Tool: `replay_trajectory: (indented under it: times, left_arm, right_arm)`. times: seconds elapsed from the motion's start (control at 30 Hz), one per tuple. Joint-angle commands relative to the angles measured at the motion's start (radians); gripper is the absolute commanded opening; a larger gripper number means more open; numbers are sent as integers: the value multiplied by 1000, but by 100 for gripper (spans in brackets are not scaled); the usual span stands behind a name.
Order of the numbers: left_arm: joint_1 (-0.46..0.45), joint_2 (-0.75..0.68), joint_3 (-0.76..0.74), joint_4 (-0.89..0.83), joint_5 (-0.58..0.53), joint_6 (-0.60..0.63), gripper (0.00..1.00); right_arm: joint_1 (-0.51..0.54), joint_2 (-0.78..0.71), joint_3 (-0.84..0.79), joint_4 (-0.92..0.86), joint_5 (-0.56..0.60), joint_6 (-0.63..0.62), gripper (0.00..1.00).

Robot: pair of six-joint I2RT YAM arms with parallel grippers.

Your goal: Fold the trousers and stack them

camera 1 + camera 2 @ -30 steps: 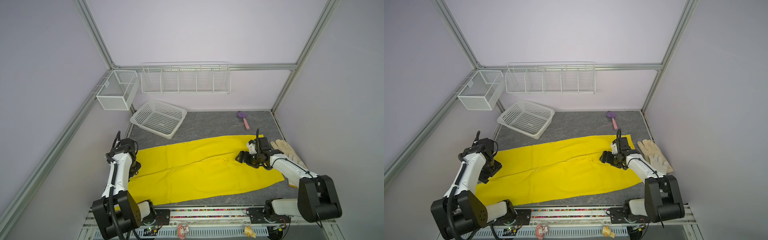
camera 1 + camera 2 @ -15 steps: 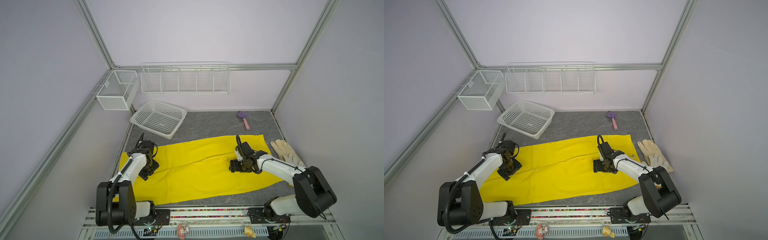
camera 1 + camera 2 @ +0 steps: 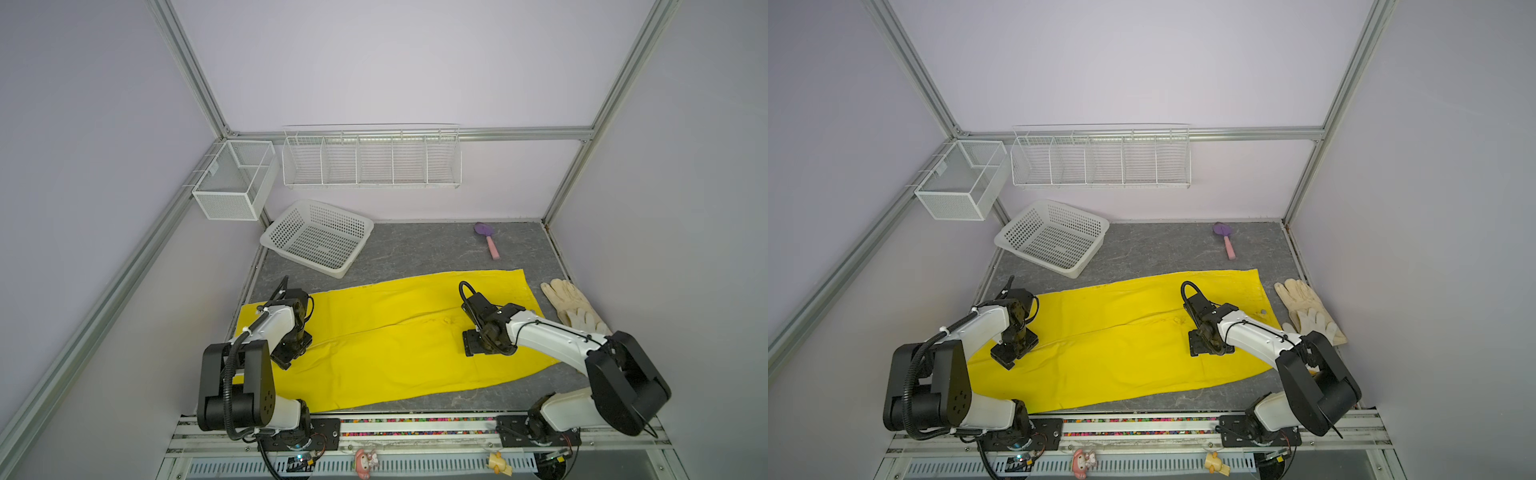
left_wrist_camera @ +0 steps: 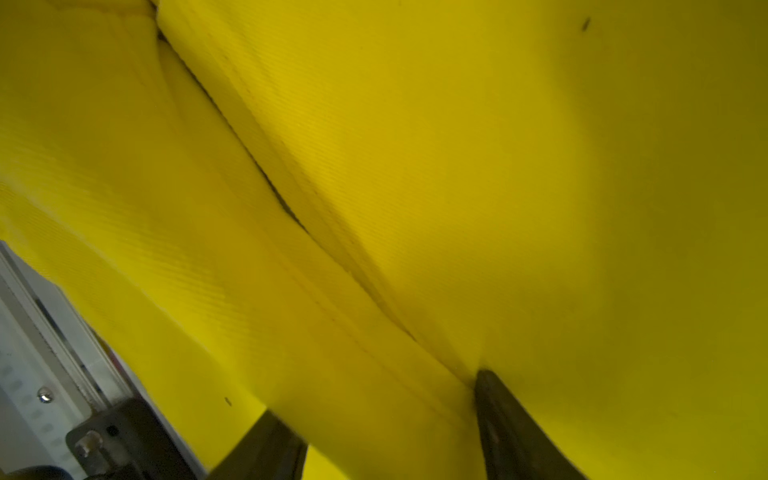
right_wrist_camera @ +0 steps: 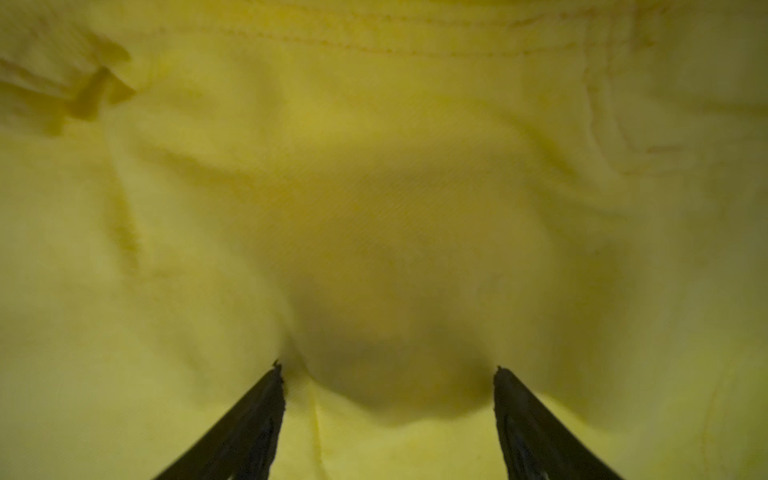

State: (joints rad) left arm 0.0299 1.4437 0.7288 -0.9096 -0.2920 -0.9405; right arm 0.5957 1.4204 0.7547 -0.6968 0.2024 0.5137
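trousers [image 3: 395,345] are laid flat, long axis left-to-right, waist pointed right; left gripper [image 4: 376,395] and right gripper [image 5: 387,369] are both spread open, tips pressed into them

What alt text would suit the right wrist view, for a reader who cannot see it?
Yellow trousers fill the blurred view, creased, with a stitched seam across. The right gripper is open, its black fingers touching the cloth.

Bright yellow cloth trousers [image 5: 374,166] fill the blurred frame — the right gripper [image 5: 386,370] stands wide, its two black fingers [image 5: 257,415] touching the shadowed fabric.
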Motion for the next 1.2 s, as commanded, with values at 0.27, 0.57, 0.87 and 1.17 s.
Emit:
replay_trajectory:
  times: [0.27, 0.57, 0.87, 1.17]
  left_arm:
    - [45, -59, 68, -89, -6, 48, 68]
    - [45, -34, 302, -105, 106, -11, 71]
    - [88, 306, 574, -175, 37, -259, 73]
    - [153, 475, 709, -139, 41, -313, 74]
  right_arm:
    - [-247, -109, 141, -98, -17, -62, 84]
    - [-439, 114, 399, -61, -76, -24, 88]
    - [-486, 335, 609, -83, -87, 174, 89]
    - [-489, 487, 735, -79, -87, 252, 89]
